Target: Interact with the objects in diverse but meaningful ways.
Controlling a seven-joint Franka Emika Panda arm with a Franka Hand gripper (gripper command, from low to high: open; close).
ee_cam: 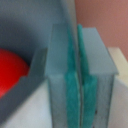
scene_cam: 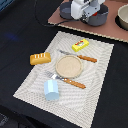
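At the far end of the scene, over the brown board (scene_cam: pixel 95 24), my gripper (scene_cam: pixel 89 15) sits low at a grey pot (scene_cam: pixel 97 17). Through the wrist view the two fingers (ee_cam: pixel 65 75) stand part open, their teal pads (ee_cam: pixel 71 95) apart with a small gap between them and nothing pinched there. Just beside them is the grey wall of the pot (ee_cam: pixel 30 50), with the red tomato (ee_cam: pixel 10 70) inside. A cream-coloured bowl (scene_cam: pixel 122 17) sits at the exterior view's right edge. Nearer the camera, on the striped mat (scene_cam: pixel 95 70), lie the yellow packet (scene_cam: pixel 80 45), the bread loaf (scene_cam: pixel 40 58), the tan plate (scene_cam: pixel 68 65) between knife (scene_cam: pixel 80 56) and fork (scene_cam: pixel 67 80), and the light-blue cup (scene_cam: pixel 51 90).
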